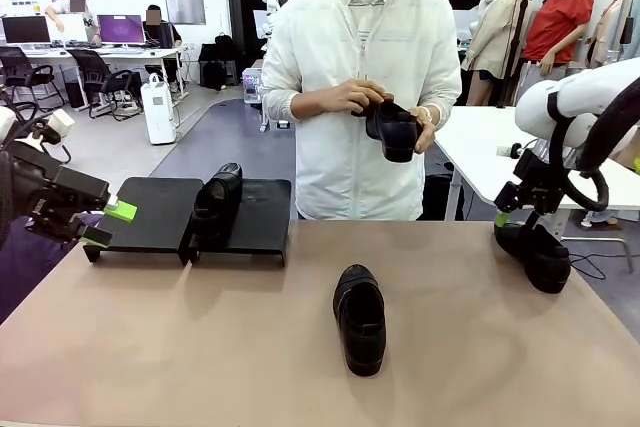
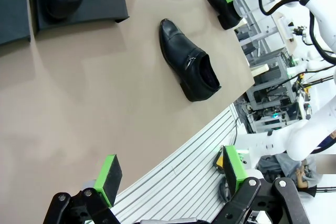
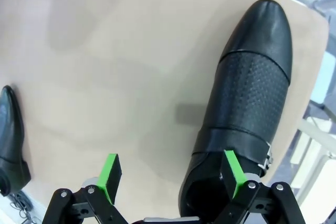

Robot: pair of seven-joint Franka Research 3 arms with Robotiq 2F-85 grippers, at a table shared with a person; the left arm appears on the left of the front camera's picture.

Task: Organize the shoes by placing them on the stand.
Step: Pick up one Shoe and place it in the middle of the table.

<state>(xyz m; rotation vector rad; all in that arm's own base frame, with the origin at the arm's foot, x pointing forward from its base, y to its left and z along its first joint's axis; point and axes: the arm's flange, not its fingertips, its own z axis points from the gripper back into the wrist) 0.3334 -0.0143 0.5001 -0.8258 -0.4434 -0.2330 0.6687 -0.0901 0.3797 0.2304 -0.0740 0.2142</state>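
Tan tabletop [image 1: 150, 347], shoe [image 1: 217, 202] on stand [image 1: 255, 225] — right end effector [image 3: 171, 171] over another shoe [image 3: 252, 77]

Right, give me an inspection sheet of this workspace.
Surface: flat tan tabletop.
Job's things: matte-black two-platform stand holds one glossy black leather loafer; second loafer mid-table; third loafer at the right edge; fourth loafer in the person's hands.
Clutter: nothing seen.
Grippers: left gripper open, beside the stand; right gripper open, over the third loafer's heel.
Cables: black cable looped on the right arm.
Surroundings: person in white jacket opposite; office desks with monitors behind.
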